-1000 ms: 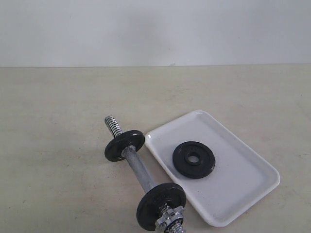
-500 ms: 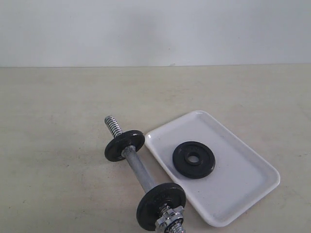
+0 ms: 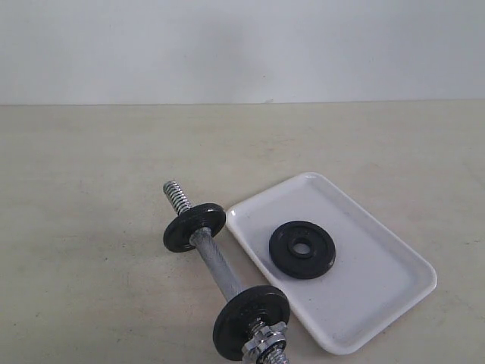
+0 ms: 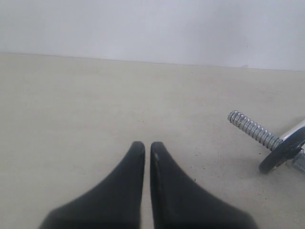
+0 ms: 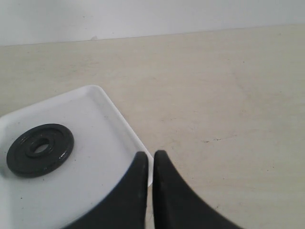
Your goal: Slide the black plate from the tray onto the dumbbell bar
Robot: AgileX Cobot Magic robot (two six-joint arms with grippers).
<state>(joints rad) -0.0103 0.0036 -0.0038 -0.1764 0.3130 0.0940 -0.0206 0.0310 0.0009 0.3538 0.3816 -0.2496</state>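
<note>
The black plate (image 3: 302, 249) (image 5: 40, 150) lies flat in the white tray (image 3: 371, 296) (image 5: 95, 143), towards its left half. Left of the tray lies the dumbbell bar (image 3: 216, 269), carrying two black discs (image 3: 194, 227) (image 3: 251, 311) and a chrome star nut (image 3: 265, 341) at the near end. Its far threaded end (image 3: 176, 194) (image 4: 252, 129) is bare. Neither gripper shows in the exterior view. My left gripper (image 4: 147, 146) is shut on nothing above bare table, off to the side of the threaded end. Shut and empty too, my right gripper (image 5: 150, 155) hangs over the tray's rim.
The beige tabletop (image 3: 91, 189) runs back to a pale wall (image 3: 242, 45). Only the bar and the tray stand on it, both near the front edge of the exterior view.
</note>
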